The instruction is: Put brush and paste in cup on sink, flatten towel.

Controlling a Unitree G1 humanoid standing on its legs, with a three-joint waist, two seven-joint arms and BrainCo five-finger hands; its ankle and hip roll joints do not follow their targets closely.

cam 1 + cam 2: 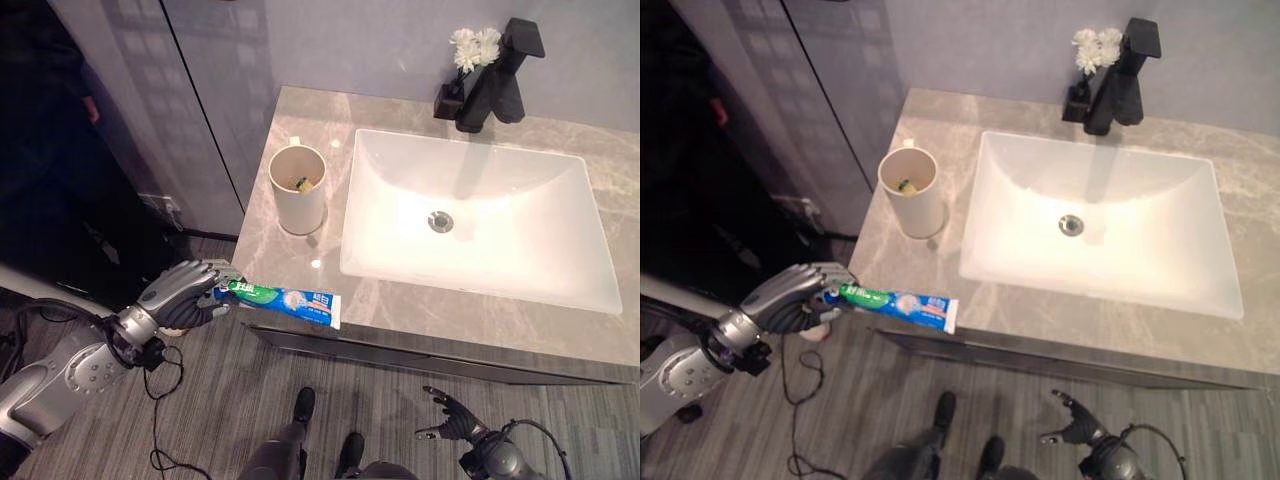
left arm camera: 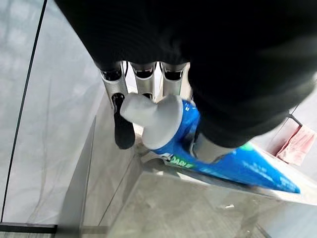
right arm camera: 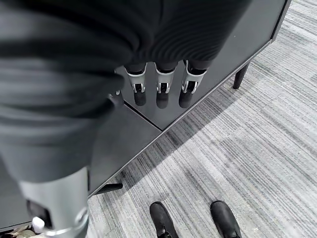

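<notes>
A blue and green toothpaste tube (image 1: 290, 300) lies at the front left corner of the grey stone counter (image 1: 290, 110), its cap end sticking out past the edge. My left hand (image 1: 185, 292) is shut on that cap end; in the left wrist view the thumb and fingers (image 2: 121, 119) pinch the tube (image 2: 237, 166) just behind its white cap. A beige cup (image 1: 297, 190) stands upright behind it, with a toothbrush head (image 1: 303, 184) showing inside. A pink cloth (image 2: 297, 146) hangs far off from a rail. My right hand (image 1: 455, 418) hangs open, low, below the counter front.
A white rectangular basin (image 1: 350, 200) fills the counter to the right of the cup. A black faucet (image 1: 495, 85) and a small vase of white flowers (image 1: 475, 45) stand behind it. A dark doorway lies left of the counter.
</notes>
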